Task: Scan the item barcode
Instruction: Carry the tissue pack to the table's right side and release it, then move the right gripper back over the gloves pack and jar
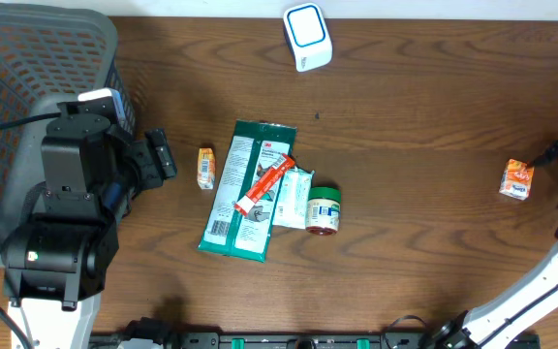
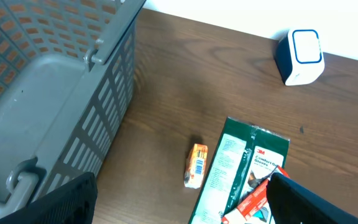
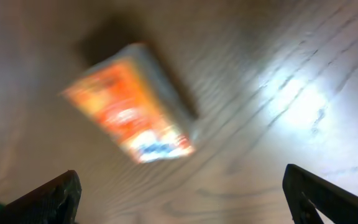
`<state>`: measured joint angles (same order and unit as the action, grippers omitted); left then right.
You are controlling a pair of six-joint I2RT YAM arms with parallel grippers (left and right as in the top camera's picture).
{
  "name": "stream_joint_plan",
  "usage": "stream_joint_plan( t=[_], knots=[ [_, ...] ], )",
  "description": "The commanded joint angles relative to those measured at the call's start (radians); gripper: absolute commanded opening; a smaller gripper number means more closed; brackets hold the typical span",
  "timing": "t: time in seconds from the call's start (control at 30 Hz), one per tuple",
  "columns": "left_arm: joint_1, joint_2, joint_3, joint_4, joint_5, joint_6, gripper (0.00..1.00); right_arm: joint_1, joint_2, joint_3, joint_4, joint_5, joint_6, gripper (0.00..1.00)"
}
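Orange box point(image 3: 129, 102): free on bench point(image 1: 405, 116) beneath wide right gripper point(image 3: 185, 205), set apart, probably scanned; left gripper point(image 2: 188, 202) wide, empty.

Open tabletop point(image 1: 424, 126) lies between the scanner point(image 1: 307, 37) and orange box point(image 1: 516, 179).

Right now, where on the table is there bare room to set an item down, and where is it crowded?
Widest bare wood lies between the jar and the orange carton at right. A smaller patch lies between the scanner and the green package. Crowded at centre: that package, red tube, white packet and jar touch or overlap.
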<state>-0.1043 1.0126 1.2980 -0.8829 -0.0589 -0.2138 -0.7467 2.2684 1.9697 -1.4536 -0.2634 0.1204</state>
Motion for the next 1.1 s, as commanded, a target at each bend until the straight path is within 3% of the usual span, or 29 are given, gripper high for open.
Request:
stream_joint_plan(
  t=[0.0, 0.27, 0.3, 0.37, 0.4, 0.47, 0.5, 0.87, 0.97, 1.07],
  knots=[
    [0.006, -0.001, 0.010, 0.000, -0.006, -0.006, 0.87, 0.053, -0.126, 0.033, -0.004, -0.166, 0.013, 0.99],
    [0.006, 0.000, 0.010, 0.000, -0.006, -0.006, 0.87, 0.207, -0.141, 0.024, -0.039, -0.246, -0.013, 0.99],
    [0.006, -0.001, 0.010, 0.000, -0.006, -0.006, 0.87, 0.230, -0.141, 0.023, -0.043, -0.243, -0.013, 0.95],
    [0.006, 0.000, 0.010, 0.000, -0.006, -0.006, 0.87, 0.281, -0.141, 0.022, -0.049, -0.232, -0.032, 0.61],
    [0.006, 0.000, 0.010, 0.000, -0.006, -0.006, 0.87, 0.304, -0.141, 0.021, -0.049, -0.230, -0.046, 0.36],
    [0.006, -0.001, 0.010, 0.000, -0.006, -0.006, 0.87, 0.355, -0.141, 0.021, -0.045, -0.203, -0.058, 0.06],
    [0.006, -0.001, 0.010, 0.000, -0.006, -0.006, 0.87, 0.383, -0.141, 0.020, -0.039, -0.182, -0.058, 0.01],
    [0.006, 0.000, 0.010, 0.000, -0.006, -0.006, 0.87, 0.719, -0.141, -0.050, 0.105, -0.077, -0.054, 0.04],
    [0.006, 0.000, 0.010, 0.000, -0.006, -0.006, 0.87, 0.800, -0.141, -0.083, 0.153, -0.077, -0.054, 0.12],
    [0.006, 0.000, 0.010, 0.000, -0.006, -0.006, 0.88, 0.877, -0.141, -0.114, 0.193, -0.077, -0.055, 0.28]
  ],
)
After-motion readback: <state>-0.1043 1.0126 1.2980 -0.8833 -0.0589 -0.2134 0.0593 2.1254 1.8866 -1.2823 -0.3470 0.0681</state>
